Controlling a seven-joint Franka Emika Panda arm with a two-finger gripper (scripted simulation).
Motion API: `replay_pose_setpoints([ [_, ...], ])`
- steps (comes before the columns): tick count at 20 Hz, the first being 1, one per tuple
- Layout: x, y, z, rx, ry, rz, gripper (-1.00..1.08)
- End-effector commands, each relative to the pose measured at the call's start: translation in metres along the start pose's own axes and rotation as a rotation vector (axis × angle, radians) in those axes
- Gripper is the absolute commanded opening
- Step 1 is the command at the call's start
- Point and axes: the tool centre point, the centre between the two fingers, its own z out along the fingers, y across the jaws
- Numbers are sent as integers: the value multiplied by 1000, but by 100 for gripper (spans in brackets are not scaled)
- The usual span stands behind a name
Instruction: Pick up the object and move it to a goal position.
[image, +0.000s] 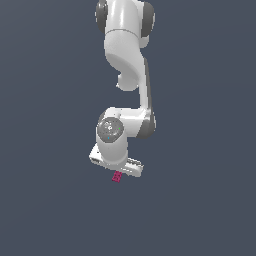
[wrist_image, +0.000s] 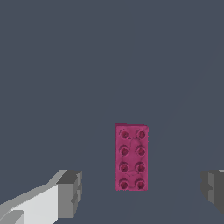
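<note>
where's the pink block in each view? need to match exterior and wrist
Exterior view: pink block is a tiny speck on the grey floor, just below the gripper.
Wrist view: pink block is large, lying between the open gripper's two fingers, untouched.
Shared landmark: the gripper.

A plain dark slate-grey table (wrist_image: 65, 65) is carrying one thing: a magenta-pink studded block (wrist_image: 131, 157) is lying flat on it.
</note>
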Motion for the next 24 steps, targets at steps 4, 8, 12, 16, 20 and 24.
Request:
replay_pose_setpoints([
  [4, 0, 0, 14, 0, 0, 1, 100],
  [8, -1, 0, 36, 0, 0, 2, 100],
  [12, 0, 0, 49, 0, 1, 3, 100],
  [16, 1, 0, 50, 0, 1, 3, 100],
  [20, 1, 0, 50, 0, 1, 3, -100],
  [24, 1, 0, 50, 0, 1, 3, -100],
])
